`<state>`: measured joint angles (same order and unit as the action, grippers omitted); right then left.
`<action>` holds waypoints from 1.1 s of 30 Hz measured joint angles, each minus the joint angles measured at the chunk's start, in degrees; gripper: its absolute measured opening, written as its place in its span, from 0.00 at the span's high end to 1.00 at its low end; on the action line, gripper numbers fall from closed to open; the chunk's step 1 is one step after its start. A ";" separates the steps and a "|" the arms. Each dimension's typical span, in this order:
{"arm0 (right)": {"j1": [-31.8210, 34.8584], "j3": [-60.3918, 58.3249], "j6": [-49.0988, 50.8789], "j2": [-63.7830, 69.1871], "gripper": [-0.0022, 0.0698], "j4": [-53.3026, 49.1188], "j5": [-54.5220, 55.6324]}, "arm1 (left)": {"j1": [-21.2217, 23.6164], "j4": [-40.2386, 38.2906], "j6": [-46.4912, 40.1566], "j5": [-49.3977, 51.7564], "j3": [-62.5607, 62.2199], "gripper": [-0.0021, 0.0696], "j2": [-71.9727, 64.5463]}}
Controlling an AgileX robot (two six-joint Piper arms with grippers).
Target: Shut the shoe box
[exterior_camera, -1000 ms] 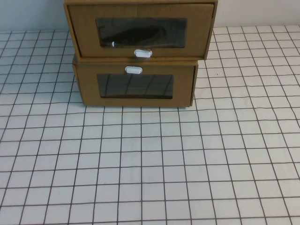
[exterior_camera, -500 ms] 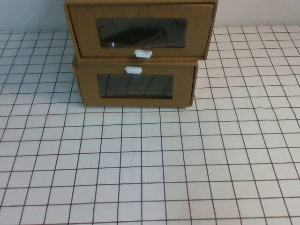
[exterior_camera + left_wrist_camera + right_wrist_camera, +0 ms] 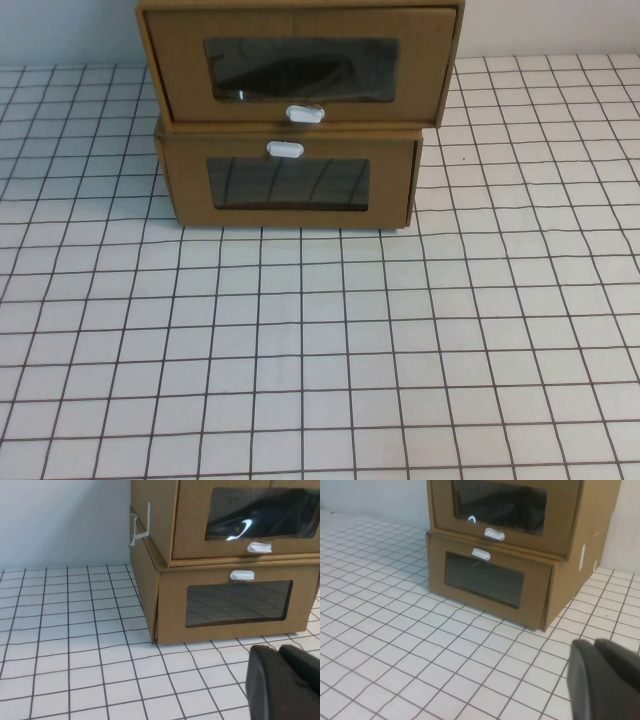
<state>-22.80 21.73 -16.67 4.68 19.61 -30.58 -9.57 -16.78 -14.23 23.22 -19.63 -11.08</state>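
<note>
The shoe box [image 3: 180,70] is the upper of two stacked brown cardboard boxes at the back of the table. Its drawer front has a clear window [image 3: 300,68] with a white pull tab [image 3: 304,114] below it, and it sits slightly back from the front of the box beneath. A dark shape shows behind the window. Neither arm appears in the high view. The left gripper [image 3: 277,649] hovers shut and empty over the table, short of the shoe box [image 3: 192,520]. On the other side, the right gripper [image 3: 594,642] is likewise shut, empty and clear of the shoe box [image 3: 565,515].
The lower cardboard box [image 3: 190,180] has its white tab [image 3: 284,149] above its window and carries the shoe box. Both stand on a white table with a black grid [image 3: 320,350], against a pale back wall [image 3: 60,520].
</note>
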 joint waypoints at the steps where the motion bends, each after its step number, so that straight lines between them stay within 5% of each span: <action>1: 0.00 0.00 0.00 0.00 0.99 0.00 -0.13 | 0.00 0.00 0.00 -0.11 0.00 0.97 0.00; 14: 0.00 0.00 0.05 0.00 0.99 1.30 -0.35 | 0.00 7.88 1.47 -2.06 2.02 0.97 5.56; 24: 0.00 0.00 0.05 0.00 0.99 1.53 -0.35 | 0.34 16.00 7.55 -11.53 18.99 0.97 11.57; 33: 0.00 0.00 0.05 0.00 0.99 1.55 -1.86 | 0.34 17.91 8.53 -1.08 21.20 0.97 11.66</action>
<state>-22.80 21.73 -16.62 4.68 21.16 -32.43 -9.23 1.13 -5.69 22.14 1.57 0.58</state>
